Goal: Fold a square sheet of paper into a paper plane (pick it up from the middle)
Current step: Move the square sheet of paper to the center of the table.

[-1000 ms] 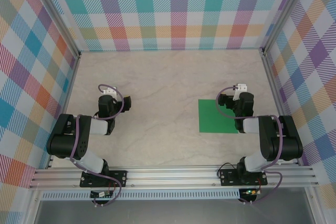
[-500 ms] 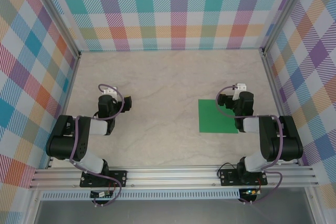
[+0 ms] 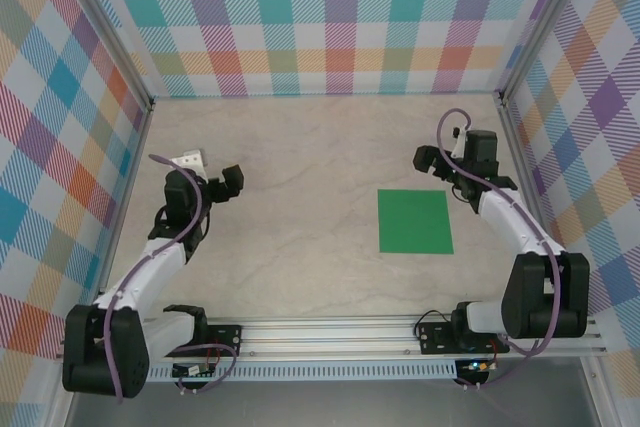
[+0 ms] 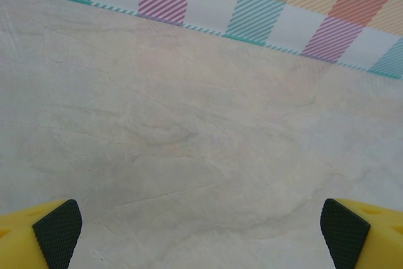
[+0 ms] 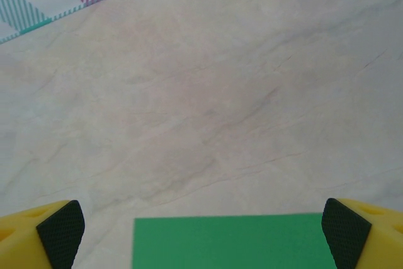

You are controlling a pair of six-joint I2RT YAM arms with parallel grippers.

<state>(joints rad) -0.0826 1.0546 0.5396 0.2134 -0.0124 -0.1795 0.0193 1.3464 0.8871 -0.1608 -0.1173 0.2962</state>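
While the square sheet of paper [image 3: 415, 221] was lying flat and totally uncreased on the surface [image 3: 300, 147], a bit right of centre and on the right arm's side, I'd say this was the very first step: lining up for the pickup, with no fold made yet. The right pincer [image 3: 428, 160] hung above the surface just beyond the sheet's far edge, not touching it. In its wrist view the black pads [image 5: 60, 231] sat at opposite corners of the frame, so the jaws were spread wide with nothing between them, and the green far edge ran along the bottom between the two fingers. The left pincer [image 3: 228, 179] was well apart from the paper, over bare surface on the left side, and it was splayed wide and empty too. My read on the next move: the right pincer needed to come back toward the arm's base so it sat over the middle of the sheet instead of past its edge, then drop straight down and pinch. Thin paper lying dead flat doesn't give the fingers much to grab, so I'd guess it had to press lightly and bunch up a little ridge in the centre rather than just close on air.
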